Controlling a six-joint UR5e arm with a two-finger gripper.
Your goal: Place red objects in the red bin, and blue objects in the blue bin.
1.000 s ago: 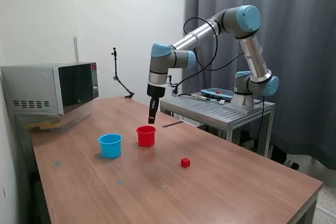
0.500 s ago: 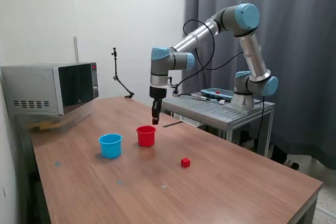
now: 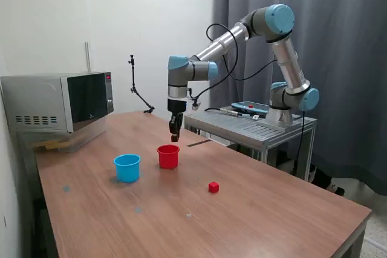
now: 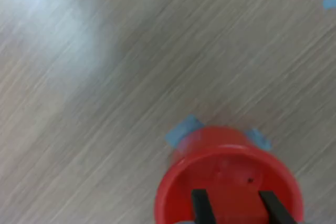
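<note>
Wood-grain brown tabletop (image 3: 266, 209) is filling the lower half of the exterior frame, with white wall at upper left and grey curtain (image 3: 338, 40) at upper right. At centre left a silver microwave oven (image 3: 57, 102) is sitting on the table's far corner.

I am hanging my two-finger gripper (image 3: 174, 135) over the small round red plastic cup (image 3: 168, 156) at frame centre, clear above its rim and not touching it. In the wrist frame my two dark fingers (image 4: 201, 208) are standing apart with a visible gap between them and nothing in it, both overlapping the cup's open mouth (image 4: 228, 182) at lower right. I cannot make out any contents inside the cup; the picture is blurred. Bits of light blue tape (image 4: 181, 130) are showing on the wood beside the cup's base.

The small round light blue plastic cup (image 3: 127, 167) is standing upright just to the exterior view's left of the red cup, apart from it. One small solid red cube (image 3: 213, 187) is lying on the bare table, lower right of the red cup and well apart from both cups. No dark blue cubes are visible to me in either frame.
</note>
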